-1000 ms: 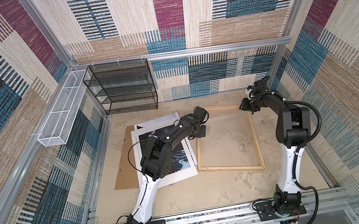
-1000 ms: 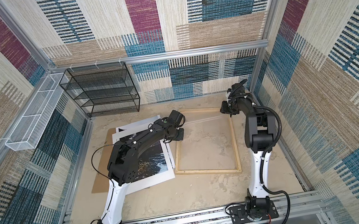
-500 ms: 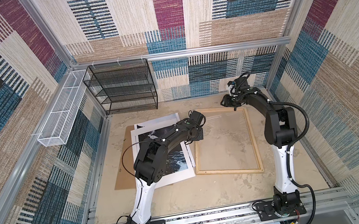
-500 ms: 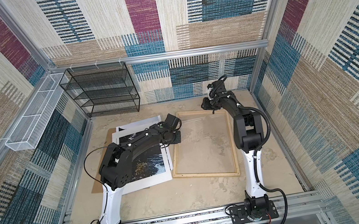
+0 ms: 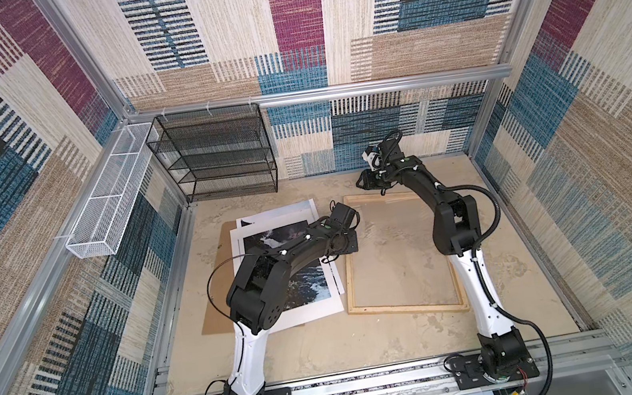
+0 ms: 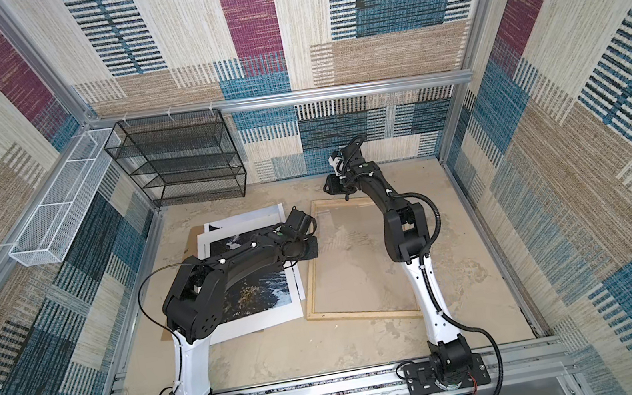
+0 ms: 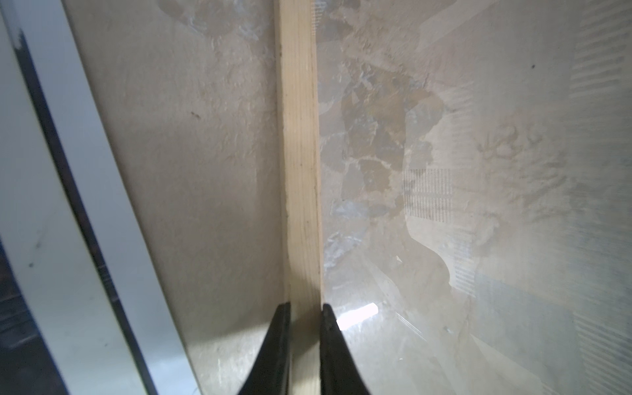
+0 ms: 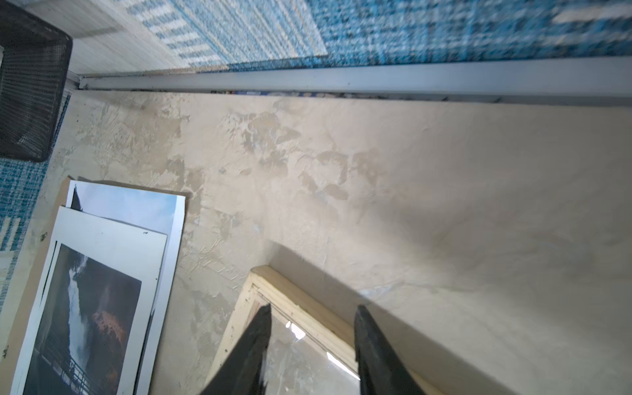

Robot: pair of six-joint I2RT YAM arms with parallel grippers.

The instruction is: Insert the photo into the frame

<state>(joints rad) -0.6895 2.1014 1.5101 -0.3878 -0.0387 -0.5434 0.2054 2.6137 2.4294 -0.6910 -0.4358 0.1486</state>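
The pale wooden frame (image 5: 405, 307) (image 6: 364, 314) lies flat right of centre, and the tabletop shows through its pane. My left gripper (image 5: 348, 244) (image 7: 305, 306) is shut on the frame's left rail (image 7: 299, 171). The photo (image 5: 314, 287) (image 6: 265, 294) (image 8: 78, 307), a waterfall between dark cliffs, lies left of the frame under a white mat (image 5: 301, 314), partly hidden by my left arm. My right gripper (image 5: 365, 183) (image 8: 313, 309) hangs open over the frame's far left corner (image 8: 290, 294), holding nothing.
A brown backing board (image 5: 218, 304) lies under the photo and mat. A black mesh shelf (image 5: 216, 154) stands at the back left. A white wire basket (image 5: 108, 194) hangs on the left wall. The back wall's metal rail (image 8: 342, 78) runs just beyond the frame.
My right arm has swung left along the frame's far rail, from its right corner to its left corner. My left gripper and the frame's far end have shifted slightly toward me.
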